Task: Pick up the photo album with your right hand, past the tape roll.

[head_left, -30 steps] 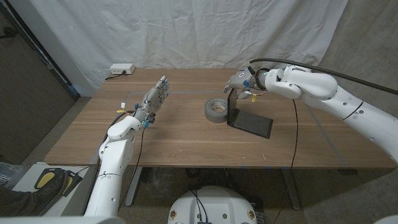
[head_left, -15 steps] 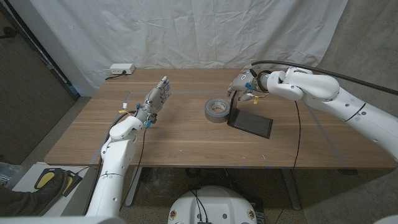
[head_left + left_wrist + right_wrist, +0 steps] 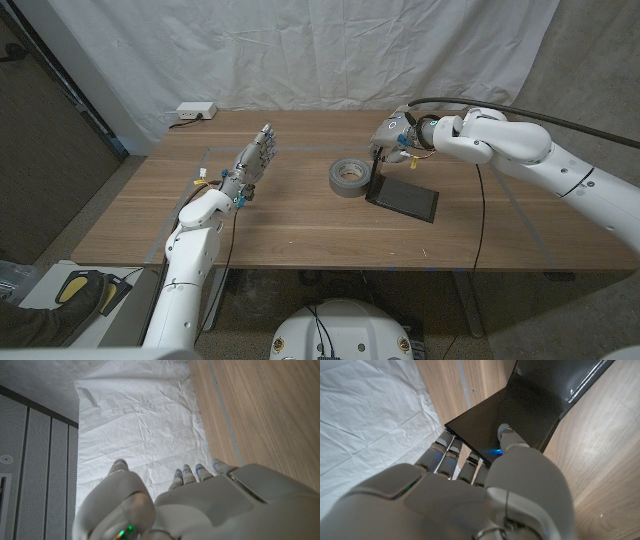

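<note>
The black photo album [image 3: 405, 197] lies open on the table right of the grey tape roll [image 3: 348, 177], one cover flat and the other standing upright. My right hand [image 3: 392, 134] is closing around the upright cover's top edge. In the right wrist view the thumb [image 3: 511, 440] is over one side of the dark cover [image 3: 530, 400] and the fingers [image 3: 451, 455] sit behind it. My left hand [image 3: 252, 160] is raised over the table's left part, fingers stretched out and holding nothing; its back [image 3: 200, 505] is in the left wrist view.
A white power strip [image 3: 195, 111] lies at the table's far left edge. A white cloth [image 3: 300, 50] hangs behind the wooden table [image 3: 300, 225]. A black cable [image 3: 475, 215] hangs from my right arm down past the album.
My right hand has shifted slightly to the right with the album's upright cover between its closing fingers and thumb. The left hand has barely moved.
</note>
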Available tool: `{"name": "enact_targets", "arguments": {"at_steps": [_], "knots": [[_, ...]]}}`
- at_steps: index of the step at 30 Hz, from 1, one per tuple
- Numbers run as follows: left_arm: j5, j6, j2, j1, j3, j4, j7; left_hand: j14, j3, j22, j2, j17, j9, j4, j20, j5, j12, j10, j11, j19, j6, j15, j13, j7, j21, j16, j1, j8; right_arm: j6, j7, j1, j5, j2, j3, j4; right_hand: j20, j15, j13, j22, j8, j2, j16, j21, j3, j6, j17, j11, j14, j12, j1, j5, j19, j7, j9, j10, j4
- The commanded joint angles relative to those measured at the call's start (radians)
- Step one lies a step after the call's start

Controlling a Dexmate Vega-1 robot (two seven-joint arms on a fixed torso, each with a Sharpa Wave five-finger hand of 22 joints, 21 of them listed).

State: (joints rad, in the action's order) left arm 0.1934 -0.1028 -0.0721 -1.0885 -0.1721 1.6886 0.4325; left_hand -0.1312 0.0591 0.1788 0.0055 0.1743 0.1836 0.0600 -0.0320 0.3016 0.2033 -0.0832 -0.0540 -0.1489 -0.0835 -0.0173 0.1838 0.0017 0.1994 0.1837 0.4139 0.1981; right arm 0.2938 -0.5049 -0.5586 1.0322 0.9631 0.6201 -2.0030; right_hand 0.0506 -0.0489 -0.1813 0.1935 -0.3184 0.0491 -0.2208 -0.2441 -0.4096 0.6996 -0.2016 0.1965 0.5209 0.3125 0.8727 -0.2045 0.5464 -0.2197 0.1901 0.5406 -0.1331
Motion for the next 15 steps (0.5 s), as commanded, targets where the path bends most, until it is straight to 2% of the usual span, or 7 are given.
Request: {"name": "enact_targets", "arguments": {"at_steps": [1, 5, 7, 9, 11, 13, 15], "knots": [[0.008, 0.012, 0.006, -0.011, 0.003, 0.005, -0.004, 0.005, -0.005, 0.003, 0.006, 0.006, 0.004, 0.001, -0.071, -0.006, -0.002, 0.002, 0.0, -0.011, 0.005, 0.001, 0.002, 0.004, 0.0, 0.003, 0.008, 0.001, 0.018, 0.069, -0.021, 0.019, 0.012, -0.013, -0.008, 0.152, -0.171, -0.001, 0.004, 0.005, 0.035, -0.017, -0.007, 0.012, 0.028, -0.014, 0.003, 0.015, 0.001, 0.01, 0.007, 0.011, -0.003, -0.001, 0.023, 0.008], [0.011, 0.015, 0.007, -0.011, 0.003, 0.004, -0.003, 0.006, -0.005, 0.003, 0.007, 0.006, 0.004, 0.001, -0.071, -0.006, -0.002, 0.004, -0.001, -0.011, 0.006, 0.0, 0.002, 0.006, 0.0, 0.003, 0.008, 0.001, 0.019, 0.098, -0.031, 0.024, 0.014, -0.017, -0.007, 0.157, -0.169, -0.002, 0.007, 0.012, 0.06, -0.013, -0.005, 0.023, 0.058, -0.016, 0.003, 0.016, -0.007, 0.005, 0.014, 0.007, -0.002, -0.001, 0.031, 0.018], [0.011, 0.011, 0.006, -0.012, 0.004, 0.007, -0.003, 0.006, -0.006, 0.003, 0.007, 0.006, 0.004, 0.001, -0.071, -0.007, -0.002, 0.004, -0.002, -0.011, 0.006, 0.001, 0.002, 0.006, 0.0, 0.003, 0.008, 0.001, 0.021, 0.115, -0.038, 0.024, 0.017, -0.02, -0.006, 0.156, -0.171, -0.002, 0.01, 0.041, 0.078, 0.001, -0.005, 0.035, 0.095, -0.009, 0.004, 0.033, -0.023, 0.0, 0.021, 0.009, -0.003, -0.002, 0.055, 0.02], [0.009, 0.008, 0.005, -0.011, 0.006, 0.011, -0.004, 0.006, -0.006, 0.003, 0.007, 0.006, 0.004, 0.002, -0.071, -0.007, -0.002, 0.004, -0.002, -0.011, 0.006, 0.001, 0.002, 0.006, 0.0, 0.003, 0.008, 0.001, 0.021, 0.132, -0.043, 0.026, 0.019, -0.023, -0.005, 0.155, -0.173, -0.003, 0.01, 0.05, 0.089, 0.002, -0.007, 0.036, 0.113, -0.009, 0.003, 0.046, -0.03, 0.0, 0.02, 0.014, -0.002, -0.001, 0.064, 0.022], [0.01, 0.009, 0.004, -0.01, 0.006, 0.012, -0.002, 0.006, -0.006, 0.003, 0.007, 0.006, 0.004, 0.002, -0.071, -0.007, -0.002, 0.003, -0.002, -0.011, 0.005, 0.001, 0.002, 0.006, 0.0, 0.003, 0.008, 0.0, 0.02, 0.139, -0.047, 0.024, 0.019, -0.025, -0.004, 0.156, -0.174, -0.003, 0.011, 0.06, 0.1, 0.0, -0.012, 0.036, 0.141, -0.008, 0.003, 0.07, -0.03, 0.003, 0.02, 0.027, -0.002, -0.001, 0.103, 0.022], [0.009, 0.008, 0.007, -0.012, 0.007, 0.017, -0.007, 0.006, -0.007, 0.003, 0.007, 0.006, 0.004, 0.002, -0.071, -0.007, -0.002, 0.003, -0.003, -0.011, 0.005, 0.0, 0.002, 0.005, 0.0, 0.003, 0.008, 0.0, 0.02, 0.147, -0.049, 0.025, 0.02, -0.026, -0.003, 0.157, -0.175, -0.003, 0.015, 0.091, 0.109, 0.009, -0.017, 0.033, 0.172, -0.004, 0.002, 0.105, -0.049, 0.015, 0.02, 0.035, -0.001, 0.001, 0.156, 0.018], [0.01, 0.008, 0.007, -0.013, 0.008, 0.018, -0.005, 0.005, -0.007, 0.003, 0.008, 0.006, 0.004, 0.002, -0.071, -0.007, -0.002, 0.004, -0.002, -0.011, 0.004, 0.0, 0.002, 0.005, 0.0, 0.002, 0.008, 0.0, 0.02, 0.15, -0.05, 0.026, 0.019, -0.026, -0.001, 0.157, -0.176, -0.003, 0.018, 0.1, 0.116, 0.009, -0.02, 0.026, 0.204, -0.004, 0.004, 0.137, -0.059, 0.025, 0.021, 0.039, 0.0, 0.004, 0.207, 0.02]]}}
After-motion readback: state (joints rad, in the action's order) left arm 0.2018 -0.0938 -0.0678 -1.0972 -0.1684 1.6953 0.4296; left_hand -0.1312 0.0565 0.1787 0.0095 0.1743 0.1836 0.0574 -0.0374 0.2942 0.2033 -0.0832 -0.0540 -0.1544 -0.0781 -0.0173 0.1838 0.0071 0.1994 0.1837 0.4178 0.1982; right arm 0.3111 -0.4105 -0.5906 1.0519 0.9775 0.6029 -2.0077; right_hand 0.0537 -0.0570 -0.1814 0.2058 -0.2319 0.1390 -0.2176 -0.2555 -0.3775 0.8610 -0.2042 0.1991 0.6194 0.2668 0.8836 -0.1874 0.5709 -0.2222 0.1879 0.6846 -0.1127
